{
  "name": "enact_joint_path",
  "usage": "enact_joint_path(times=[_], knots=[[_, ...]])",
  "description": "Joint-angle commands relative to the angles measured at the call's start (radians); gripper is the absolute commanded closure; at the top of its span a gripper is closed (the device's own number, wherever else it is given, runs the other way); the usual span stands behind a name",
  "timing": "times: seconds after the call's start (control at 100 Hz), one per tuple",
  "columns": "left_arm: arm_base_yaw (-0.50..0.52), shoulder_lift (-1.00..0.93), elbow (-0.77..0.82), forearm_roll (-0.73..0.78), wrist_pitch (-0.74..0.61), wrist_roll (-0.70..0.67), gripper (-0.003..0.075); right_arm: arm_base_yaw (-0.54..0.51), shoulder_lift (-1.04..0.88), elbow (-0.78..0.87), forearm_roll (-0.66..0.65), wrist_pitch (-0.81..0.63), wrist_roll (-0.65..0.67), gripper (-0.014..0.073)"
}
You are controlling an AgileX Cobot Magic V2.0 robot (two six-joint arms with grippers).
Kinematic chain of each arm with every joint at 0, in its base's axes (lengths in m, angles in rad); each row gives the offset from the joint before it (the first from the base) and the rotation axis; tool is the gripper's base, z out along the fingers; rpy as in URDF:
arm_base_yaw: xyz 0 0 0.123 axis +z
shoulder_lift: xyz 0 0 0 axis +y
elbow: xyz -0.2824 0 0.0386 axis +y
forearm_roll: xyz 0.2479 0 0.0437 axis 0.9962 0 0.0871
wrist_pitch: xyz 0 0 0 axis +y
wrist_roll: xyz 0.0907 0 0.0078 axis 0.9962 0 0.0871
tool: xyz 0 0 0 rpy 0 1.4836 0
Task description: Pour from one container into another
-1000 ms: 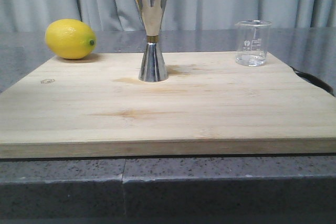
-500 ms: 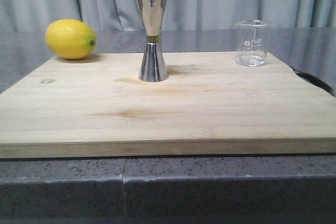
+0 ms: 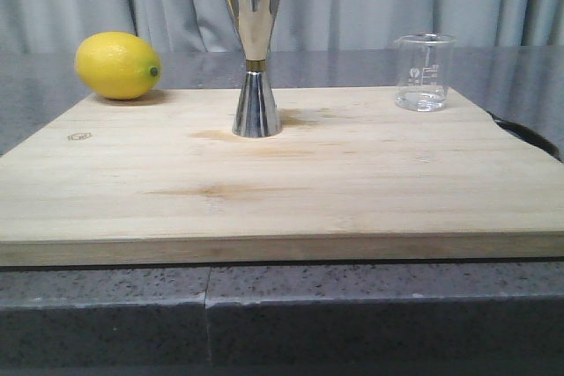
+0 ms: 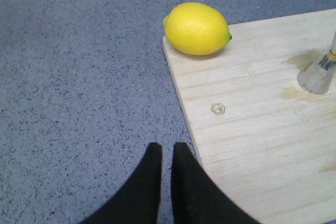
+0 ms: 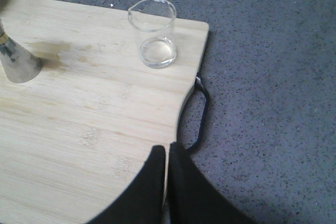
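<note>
Right pincer [image 5: 166,153] closed, empty; small clear glass beaker [image 5: 153,32] well ahead, unmoved since earlier frames. Pour unstarted.

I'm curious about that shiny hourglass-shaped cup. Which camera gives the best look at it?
The front view: the metal cup stands whole and upright on the wooden board, both cones and the gold waist visible. The left wrist view catches only part of its base at the picture's edge, and the right wrist view likewise shows just its lower cone.
</note>
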Motion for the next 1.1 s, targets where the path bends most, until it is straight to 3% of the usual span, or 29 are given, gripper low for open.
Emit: enact_joint_path(times=[0.0, 0.52, 0.65, 0.83, 1.09], knots=[[-0.01, -0.001, -0.024, 0.004, -0.101, -0.012, 0.0739, -0.002, -0.001, -0.029, -0.015, -0.069, -0.001, 0.0665], [-0.01, 0.002, -0.02, -0.004, -0.106, -0.012, 0.0739, -0.002, -0.001, -0.029, -0.015, -0.06, -0.001, 0.0665], [0.058, -0.058, 0.046, -0.064, -0.131, 0.048, 0.0739, -0.002, -0.001, -0.029, -0.015, -0.06, -0.001, 0.0665], [0.223, -0.25, 0.267, -0.073, -0.37, 0.058, 0.0739, -0.002, -0.001, -0.029, -0.015, -0.06, -0.001, 0.0665], [0.276, -0.524, 0.627, -0.071, -0.66, 0.058, 0.0739, -0.002, -0.001, -0.029, -0.015, -0.06, -0.001, 0.0665]])
